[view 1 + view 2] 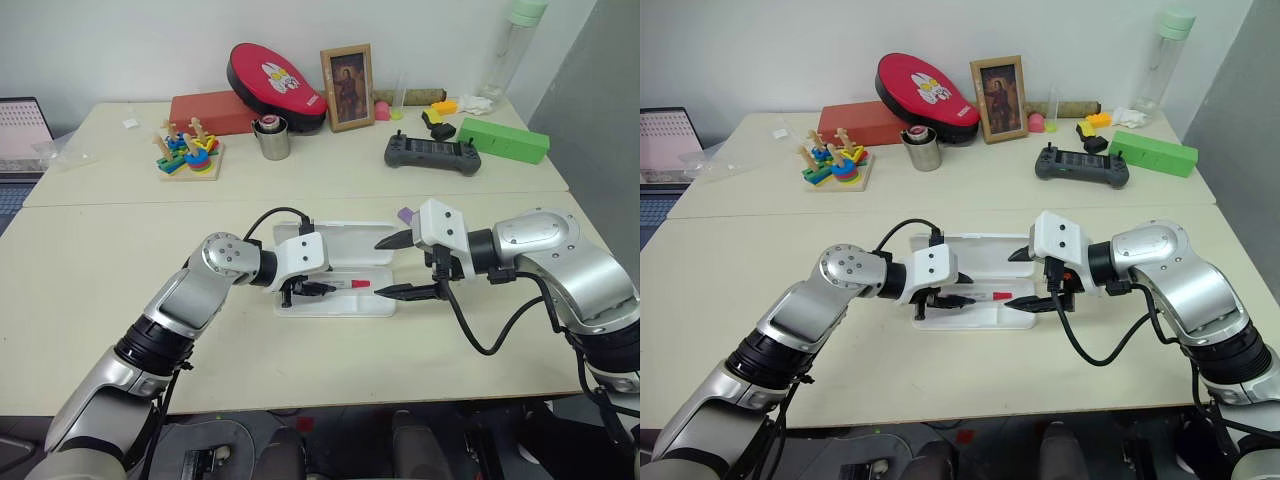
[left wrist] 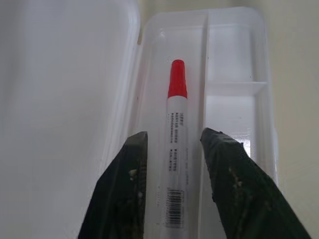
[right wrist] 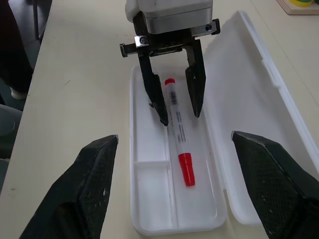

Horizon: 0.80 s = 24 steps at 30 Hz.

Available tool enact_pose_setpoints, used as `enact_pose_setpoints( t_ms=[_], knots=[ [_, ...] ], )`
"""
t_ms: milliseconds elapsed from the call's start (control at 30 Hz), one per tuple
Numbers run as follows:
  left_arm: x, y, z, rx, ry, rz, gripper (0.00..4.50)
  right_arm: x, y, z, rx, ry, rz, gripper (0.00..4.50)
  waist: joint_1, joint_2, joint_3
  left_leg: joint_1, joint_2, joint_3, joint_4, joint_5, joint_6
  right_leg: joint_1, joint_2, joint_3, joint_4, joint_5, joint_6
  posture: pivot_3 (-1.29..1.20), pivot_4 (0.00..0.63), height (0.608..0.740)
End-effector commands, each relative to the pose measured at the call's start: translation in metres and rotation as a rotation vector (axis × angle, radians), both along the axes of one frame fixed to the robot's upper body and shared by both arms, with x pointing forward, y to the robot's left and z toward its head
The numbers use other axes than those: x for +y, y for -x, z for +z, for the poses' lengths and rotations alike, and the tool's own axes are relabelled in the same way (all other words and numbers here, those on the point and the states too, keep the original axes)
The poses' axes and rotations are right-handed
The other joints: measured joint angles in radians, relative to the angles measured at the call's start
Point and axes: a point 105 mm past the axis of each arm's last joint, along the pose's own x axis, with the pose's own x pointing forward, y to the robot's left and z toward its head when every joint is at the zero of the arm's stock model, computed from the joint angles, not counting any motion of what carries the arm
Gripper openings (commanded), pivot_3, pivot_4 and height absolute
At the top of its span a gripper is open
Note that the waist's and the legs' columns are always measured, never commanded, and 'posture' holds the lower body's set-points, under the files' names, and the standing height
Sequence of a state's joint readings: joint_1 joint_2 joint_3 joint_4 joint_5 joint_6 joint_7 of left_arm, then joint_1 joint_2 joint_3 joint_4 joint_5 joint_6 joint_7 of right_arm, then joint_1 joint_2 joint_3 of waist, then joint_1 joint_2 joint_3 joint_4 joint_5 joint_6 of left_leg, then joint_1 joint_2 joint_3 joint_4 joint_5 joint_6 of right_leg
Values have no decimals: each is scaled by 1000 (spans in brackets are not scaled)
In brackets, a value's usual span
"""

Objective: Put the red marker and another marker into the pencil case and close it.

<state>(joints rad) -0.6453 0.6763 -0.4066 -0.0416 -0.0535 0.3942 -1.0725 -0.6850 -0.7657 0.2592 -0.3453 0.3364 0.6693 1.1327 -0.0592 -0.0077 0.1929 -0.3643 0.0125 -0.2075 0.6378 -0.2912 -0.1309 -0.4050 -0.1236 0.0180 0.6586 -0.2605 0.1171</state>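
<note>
The white pencil case [image 1: 345,240] lies open in the middle of the near table, lid folded back. The red marker [image 1: 349,285] rests lengthwise in the long compartment of its tray [image 3: 149,199], red cap [image 2: 177,79] toward my right arm. My left gripper [image 1: 312,290] is open over the tray, one black finger [image 2: 130,169] on each side of the marker's barrel with a small gap on both sides. My right gripper [image 1: 381,268] hangs wide open at the case's right end, holding nothing. A corner of the light purple marker [image 1: 405,215] shows on the table behind the right gripper.
On the far table stand a red oval pouch [image 1: 275,85], a red box [image 1: 210,112], a framed picture [image 1: 347,87], a metal cup [image 1: 271,138], a wooden stacking toy [image 1: 187,150], a black controller [image 1: 432,152] and a green box [image 1: 503,140].
</note>
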Motion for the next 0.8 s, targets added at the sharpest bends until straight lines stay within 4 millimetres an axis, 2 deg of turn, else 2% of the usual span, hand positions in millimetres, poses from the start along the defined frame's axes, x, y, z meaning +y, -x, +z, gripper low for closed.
enact_pose_setpoints(
  t_ms=[33,200,300,567,700,800],
  knots=[
    [-6,-3,16,-75,10,-27,2749,0,3,9,-34,-17,10,3812,1,0,0,0,0,0,0,0,0,0,0,0,0,0,0,0,150,740],
    [-5,1,30,-62,63,-19,3843,-1,1,11,-32,-24,1,3812,-1,0,0,0,0,0,0,0,0,0,0,0,0,0,0,0,150,740],
    [1,14,48,-32,101,-41,4486,-5,-2,15,-41,-24,-16,3812,-1,0,0,0,0,0,0,0,0,0,0,0,0,0,0,0,150,740],
    [21,39,83,-10,164,-34,4486,-21,-14,17,-63,5,-89,3812,-1,0,0,0,0,0,0,0,0,0,0,0,0,0,0,0,150,740],
    [25,42,97,-45,195,-10,4486,-30,-24,17,-78,18,-140,3812,0,0,0,0,0,0,1,0,1,0,0,0,0,0,0,0,150,740],
    [31,39,106,-131,150,17,4486,-40,-37,19,-103,24,-210,3812,-1,0,0,0,0,0,1,0,1,0,0,0,0,0,0,0,150,740]
  ],
)
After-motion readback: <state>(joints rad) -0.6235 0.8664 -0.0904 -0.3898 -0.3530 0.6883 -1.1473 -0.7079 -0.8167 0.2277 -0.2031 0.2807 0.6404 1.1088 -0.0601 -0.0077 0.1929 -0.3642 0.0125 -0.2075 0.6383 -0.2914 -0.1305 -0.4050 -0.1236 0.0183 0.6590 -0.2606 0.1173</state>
